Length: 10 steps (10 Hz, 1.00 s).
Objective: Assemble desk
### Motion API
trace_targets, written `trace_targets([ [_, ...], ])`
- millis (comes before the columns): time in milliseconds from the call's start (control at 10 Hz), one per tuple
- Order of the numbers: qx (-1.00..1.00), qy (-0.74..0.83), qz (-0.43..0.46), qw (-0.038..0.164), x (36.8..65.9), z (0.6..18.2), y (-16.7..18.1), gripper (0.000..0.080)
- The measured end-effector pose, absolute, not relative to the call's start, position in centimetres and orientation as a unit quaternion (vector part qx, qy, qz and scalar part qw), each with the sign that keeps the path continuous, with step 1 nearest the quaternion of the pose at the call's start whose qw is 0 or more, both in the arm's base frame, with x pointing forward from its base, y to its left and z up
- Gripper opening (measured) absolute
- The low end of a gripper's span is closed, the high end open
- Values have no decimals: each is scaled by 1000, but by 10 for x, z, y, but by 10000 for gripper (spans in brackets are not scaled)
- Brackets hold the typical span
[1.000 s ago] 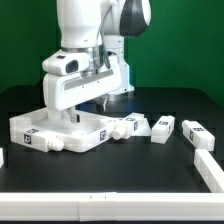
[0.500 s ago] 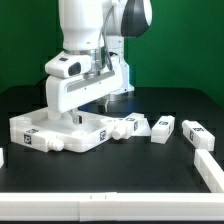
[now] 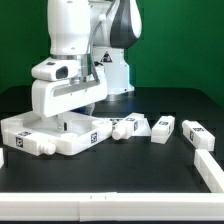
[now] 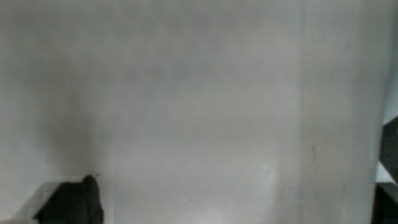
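- My pincer [image 3: 64, 114] is down on the desk panel [image 3: 50, 137], under the wrist housing. It is spread, not pressed together or pinching the rim
- Nearest the camera, a white rail [image 3: 60, 208] runs along the front of the black table [image 3: 120, 170]. If I drag the panel forward, I judge a front corner could jam against it
- The panel lies flat toward the exterior view's left. With no grip on it, a push may let it slip or twist under the hand, and a lift by one edge could tip it
- The closest leg [image 3: 128, 127] lies just beside the panel's corner, so a turning panel would knock it and set it rolling. The other two legs [image 3: 162, 128] lie further to the exterior view's right
- Farthest back stands the robot base [image 3: 120, 78]. The arm is folded low in front of it, so I expect little room to retreat
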<state>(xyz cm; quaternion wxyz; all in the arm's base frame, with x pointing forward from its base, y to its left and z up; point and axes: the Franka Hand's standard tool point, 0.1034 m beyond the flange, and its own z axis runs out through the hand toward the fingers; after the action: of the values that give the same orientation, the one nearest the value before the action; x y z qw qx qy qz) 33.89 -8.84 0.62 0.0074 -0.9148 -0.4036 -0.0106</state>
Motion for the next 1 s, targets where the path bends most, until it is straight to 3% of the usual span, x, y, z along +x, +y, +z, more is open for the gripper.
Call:
trace_targets([
  [200, -915, -404, -12, 6, 342, 6, -89, 627],
  [300, -915, -404, -12, 6, 343, 6, -89, 433],
  [400, -915, -404, -13, 6, 343, 6, -90, 297],
  [500, -915, -404, -13, 6, 344, 6, -90, 297],
  [600, -915, -403, -13, 6, 344, 6, -90, 115],
  [700, -915, -403, -13, 6, 345, 5, -90, 52],
  [1000, -912, -410, -18, 1, 347, 13, -73, 52],
])
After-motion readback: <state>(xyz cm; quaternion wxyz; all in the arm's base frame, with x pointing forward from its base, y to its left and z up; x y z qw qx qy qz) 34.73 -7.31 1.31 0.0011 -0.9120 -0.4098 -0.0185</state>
